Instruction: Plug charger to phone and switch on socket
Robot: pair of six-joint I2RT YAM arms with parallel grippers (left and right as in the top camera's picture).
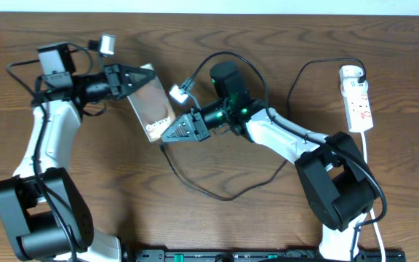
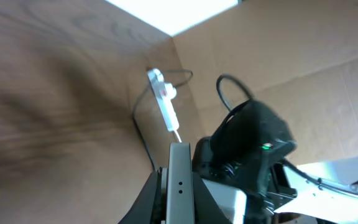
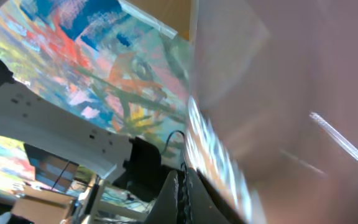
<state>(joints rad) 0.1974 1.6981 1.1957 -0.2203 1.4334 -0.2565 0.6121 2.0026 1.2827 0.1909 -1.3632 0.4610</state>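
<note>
Left arm (image 1: 46,138), right arm (image 1: 282,138): white links, bulky black joint housings, thin black cables (image 1: 377,193); green LEDs (image 1: 244,110) glow just right of phone (image 1: 151,102).

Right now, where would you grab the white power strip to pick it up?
Probably across the middle of the power strip, pinching its long sides from above. It lies flat, long and thin, with the charger plug at one end and its white cord at the other.

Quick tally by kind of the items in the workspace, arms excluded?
phone: 1
black charger cable: 1
white power strip: 1
Total: 3
</note>
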